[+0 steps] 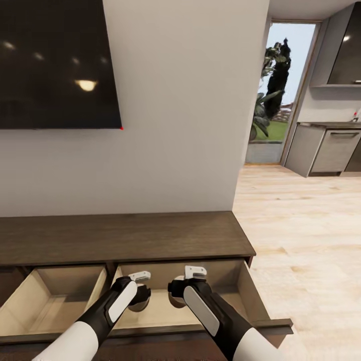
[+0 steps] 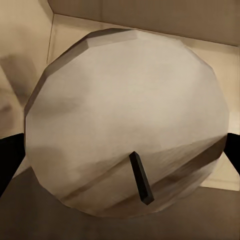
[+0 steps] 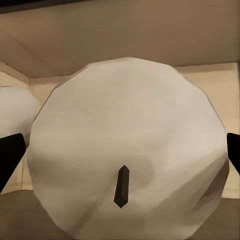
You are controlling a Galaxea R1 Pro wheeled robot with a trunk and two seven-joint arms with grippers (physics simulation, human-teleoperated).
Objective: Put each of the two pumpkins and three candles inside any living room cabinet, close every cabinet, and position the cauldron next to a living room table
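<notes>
Candles in both grippers, poised inside the right-hand open drawer (image 1: 175,306) of the long dark cabinet (image 1: 120,235) under the wall-mounted screen (image 1: 55,60). Left gripper (image 1: 139,290) clamped on one cream candle (image 2: 125,120), dark wick toward the wrist camera and black fingertips (image 2: 10,160) hugging the round sides; right gripper (image 1: 188,286) likewise closed around the second candle (image 3: 127,150), with the pale edge of the left arm's candle just beside it in the right wrist view. Biggest risk, judged from here: releasing with either candle tilted or above the drawer floor, so that the stubby cylinder tips, rolls and knocks its neighbour, since the two hang near one another. Second risk: lifting a wrist out carelessly and catching the cabinet's overhanging top edge or the drawer's front lip (image 1: 200,328), which sits close under both forearms. Room sideways is tight, bounded by the divider between the two open drawers and the right side wall; room upward and back toward the robot is freer. Left drawer (image 1: 45,301) also pulled out and bare as far as visible, so both want pushing shut afterwards. Open plank floor (image 1: 301,225) to the right, kitchen units (image 1: 331,150) beyond.
</notes>
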